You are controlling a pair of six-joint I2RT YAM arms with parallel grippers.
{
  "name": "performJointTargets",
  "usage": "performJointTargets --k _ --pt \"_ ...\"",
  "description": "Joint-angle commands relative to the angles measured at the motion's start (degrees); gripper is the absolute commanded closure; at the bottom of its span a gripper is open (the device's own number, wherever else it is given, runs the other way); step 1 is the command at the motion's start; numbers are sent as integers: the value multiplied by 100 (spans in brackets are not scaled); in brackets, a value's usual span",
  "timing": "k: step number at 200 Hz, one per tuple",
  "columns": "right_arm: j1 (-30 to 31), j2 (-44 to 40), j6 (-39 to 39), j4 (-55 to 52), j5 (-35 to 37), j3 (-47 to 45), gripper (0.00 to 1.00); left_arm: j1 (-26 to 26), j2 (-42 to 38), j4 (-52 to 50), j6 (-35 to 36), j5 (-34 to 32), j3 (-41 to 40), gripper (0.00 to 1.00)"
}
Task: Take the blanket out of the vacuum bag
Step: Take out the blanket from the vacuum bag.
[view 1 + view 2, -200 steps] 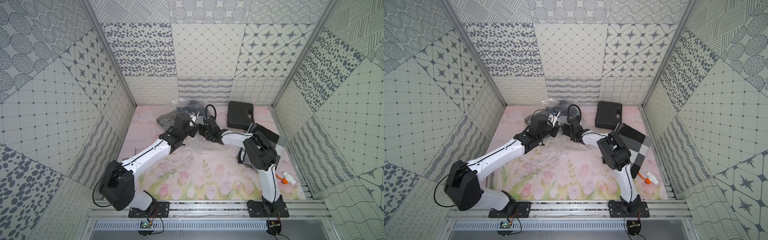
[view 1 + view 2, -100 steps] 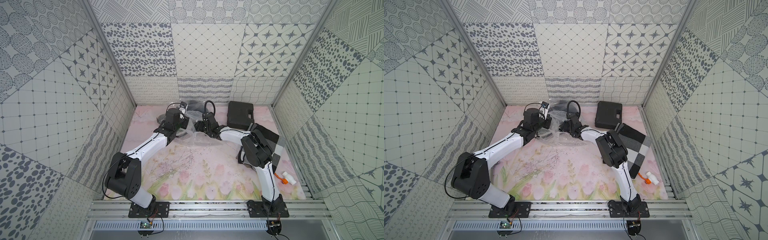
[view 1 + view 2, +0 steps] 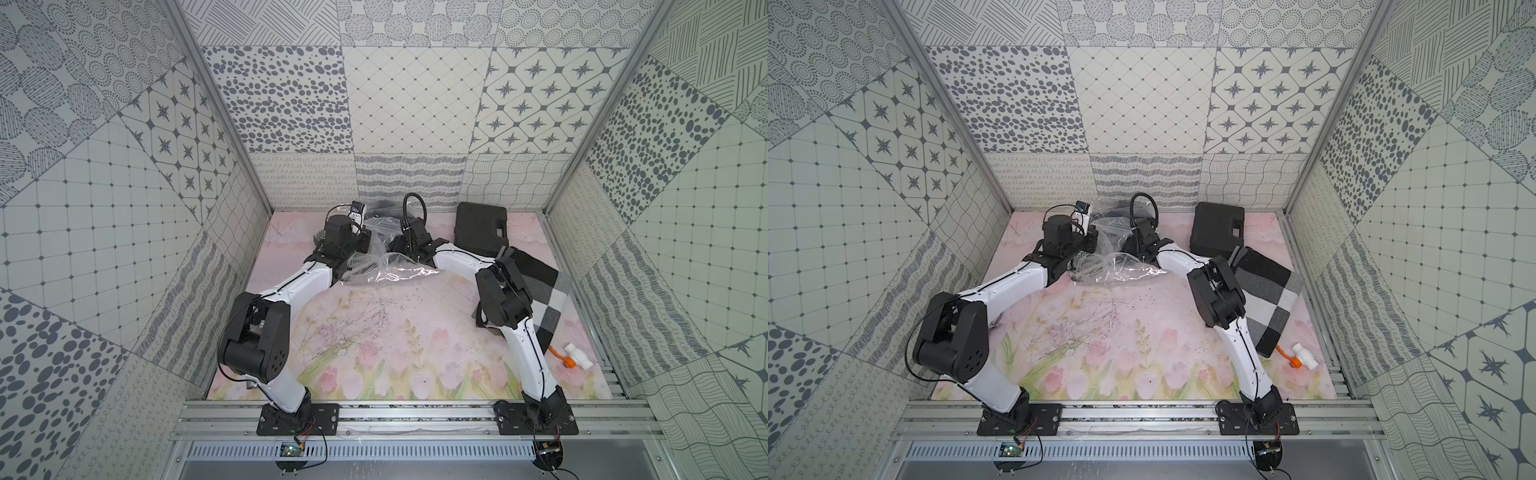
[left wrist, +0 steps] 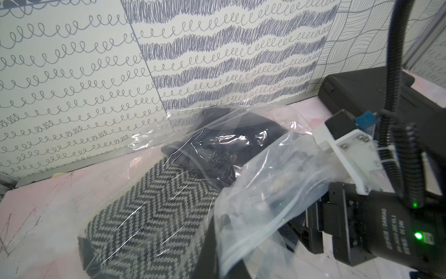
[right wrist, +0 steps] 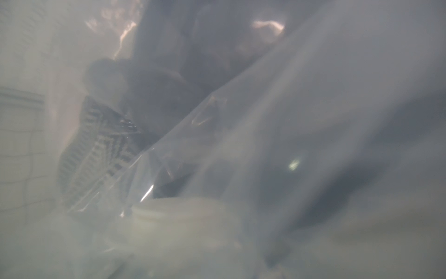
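At the far edge of the pink floral table (image 3: 395, 332), the clear crinkly plastic vacuum bag (image 3: 386, 270) holds the black-and-white herringbone knit blanket (image 4: 149, 205). Our left gripper (image 3: 365, 246) pinches bag film. The right gripper (image 3: 397, 249) is veiled by plastic, so we cannot tell its grip. Catching film instead of fabric could tear the bag.

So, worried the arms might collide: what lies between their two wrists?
The vacuum bag: its crumpled clear plastic fills the gap between left arm and right arm in both top views.
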Motion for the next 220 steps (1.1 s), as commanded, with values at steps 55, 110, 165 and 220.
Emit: performJointTargets --k 55,110,165,220 --pt "-296 1067 -17 -2363 556 1208 35 302 -122 976 -201 156 361 100" --pt "-434 1541 49 -3538 225 2165 37 402 -113 1184 -328 281 212 100" --pt "-594 2324 179 -4694 -395 3684 45 496 -164 1389 -412 295 169 100" --pt "-864 2942 529 -5491 -1351 4654 85 734 -386 1420 -518 281 277 100"
